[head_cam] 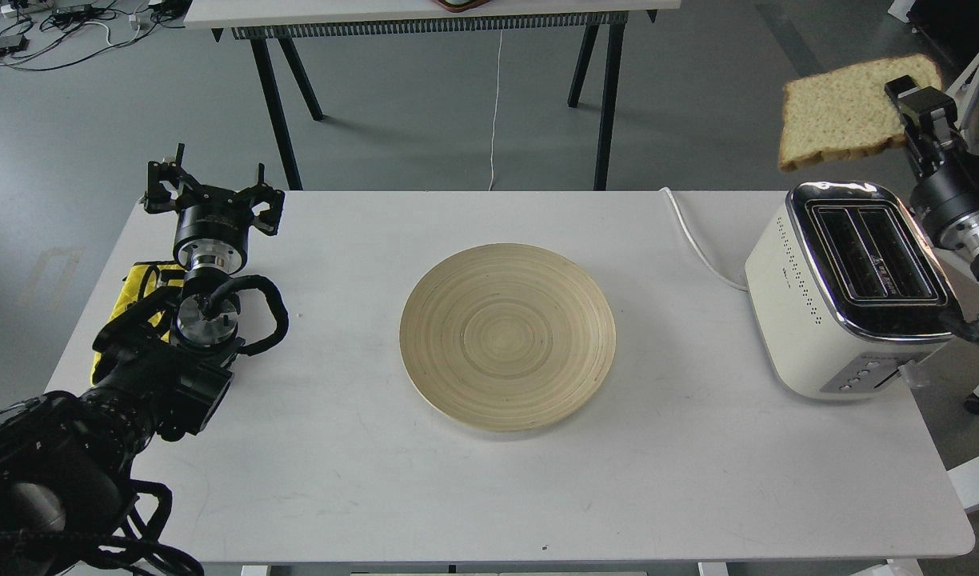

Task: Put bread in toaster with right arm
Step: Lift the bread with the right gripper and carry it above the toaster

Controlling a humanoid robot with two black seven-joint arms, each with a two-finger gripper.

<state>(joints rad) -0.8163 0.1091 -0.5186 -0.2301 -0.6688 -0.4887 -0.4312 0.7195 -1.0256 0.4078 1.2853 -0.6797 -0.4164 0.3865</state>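
Note:
The bread (841,112), a pale tan slice with a brown crust, hangs in the air above and behind the toaster, tilted. My right gripper (915,102) is shut on the bread's right edge and holds it high at the far right. The cream-white toaster (853,290) with a chrome top stands on the table's right side, both slots empty and facing up. My left gripper (213,194), a wide claw, is open and empty at the table's far left.
A round wooden plate (507,336) lies empty mid-table. The toaster's white cord (697,240) runs off the back edge. A yellow cloth (129,296) lies under my left arm. A second table (425,16) stands behind; a white chair (957,160) is at the right.

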